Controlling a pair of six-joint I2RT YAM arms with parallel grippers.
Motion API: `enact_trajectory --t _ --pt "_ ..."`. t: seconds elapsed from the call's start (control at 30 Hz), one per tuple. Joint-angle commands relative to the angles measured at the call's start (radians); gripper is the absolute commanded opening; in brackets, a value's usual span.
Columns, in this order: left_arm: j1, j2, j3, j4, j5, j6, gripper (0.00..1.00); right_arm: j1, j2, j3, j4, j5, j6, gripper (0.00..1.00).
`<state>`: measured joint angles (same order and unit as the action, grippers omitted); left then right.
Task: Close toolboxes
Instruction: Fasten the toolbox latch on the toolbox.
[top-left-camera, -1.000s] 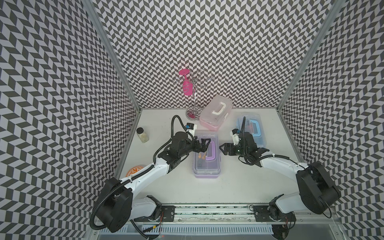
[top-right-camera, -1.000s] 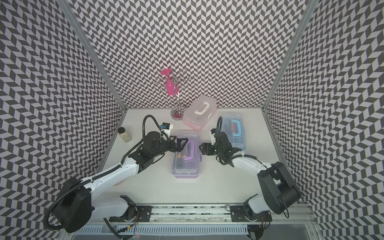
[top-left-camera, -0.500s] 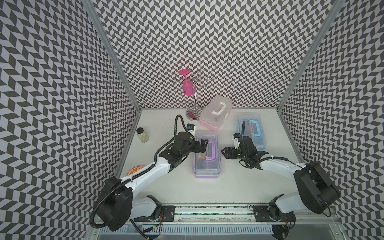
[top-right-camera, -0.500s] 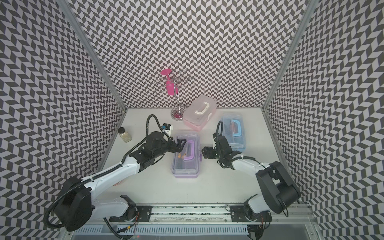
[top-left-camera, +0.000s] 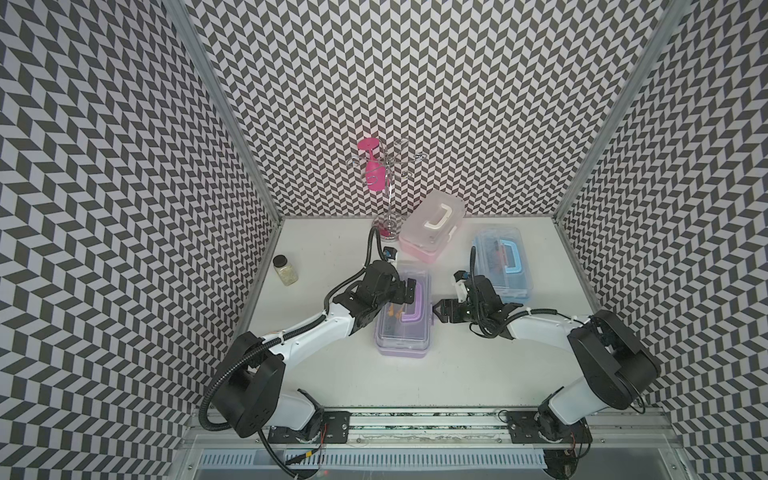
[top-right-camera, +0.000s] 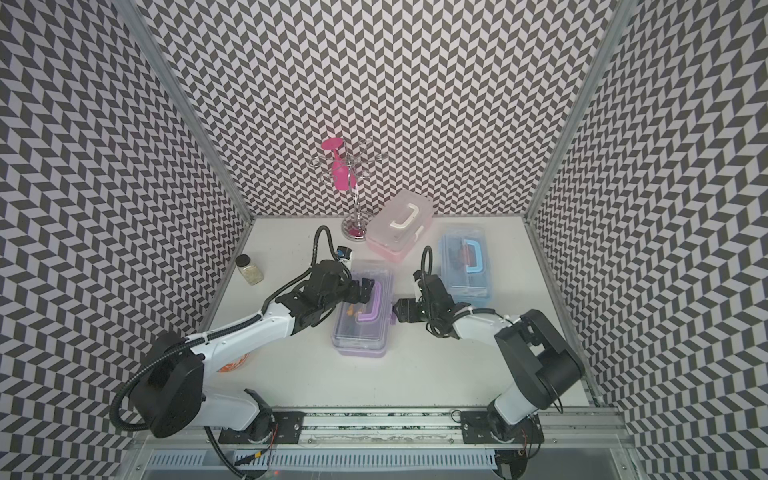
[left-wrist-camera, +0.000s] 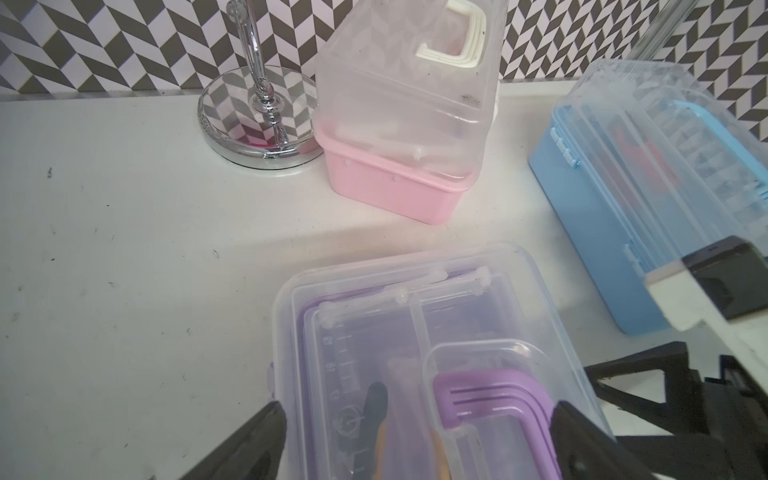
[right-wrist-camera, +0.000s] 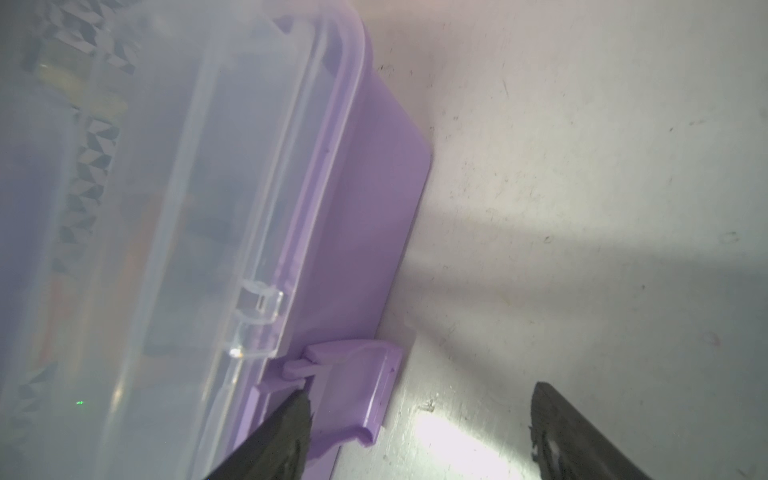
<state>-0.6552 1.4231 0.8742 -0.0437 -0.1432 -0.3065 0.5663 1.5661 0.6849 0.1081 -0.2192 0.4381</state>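
I am watching the purple box (top-left-camera: 403, 316) sitting mid-frame on the counter (top-left-camera: 332, 374), lid down. My left hand (top-left-camera: 409, 293) is hovering over that lid, spread wide and gripping nothing. My right hand (top-left-camera: 437, 312) is standing wide open and empty at the box's right side, one finger (right-wrist-camera: 282, 436) touching the latch (right-wrist-camera: 353, 386). The pink box (top-left-camera: 430, 230) and blue box (top-left-camera: 503, 266) are sitting behind it.

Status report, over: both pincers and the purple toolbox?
Left pincer open, over purple toolbox lid. Right pincer open at its side latch, latch unfastened. Nothing in the way.
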Motion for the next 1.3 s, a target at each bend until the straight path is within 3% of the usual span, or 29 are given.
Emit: enact_trajectory --t 0.0,0.3,0.63,1.27 --pt "-0.015 0.026 0.028 -0.064 -0.043 0.018 0.99 0.01 -0.06 -0.048 0.083 0.057 0.004 0.82" --pt "-0.024 0.065 0.038 -0.077 -0.059 0.032 0.99 0.06 -0.137 -0.197 0.158 0.154 0.002 0.82" --pt "-0.026 0.086 0.023 -0.041 -0.05 0.023 0.99 0.192 -0.085 -0.278 0.382 0.223 0.006 0.82" --pt "-0.026 0.103 0.024 -0.021 -0.032 0.024 0.99 0.219 0.085 -0.351 0.753 0.398 0.004 0.83"
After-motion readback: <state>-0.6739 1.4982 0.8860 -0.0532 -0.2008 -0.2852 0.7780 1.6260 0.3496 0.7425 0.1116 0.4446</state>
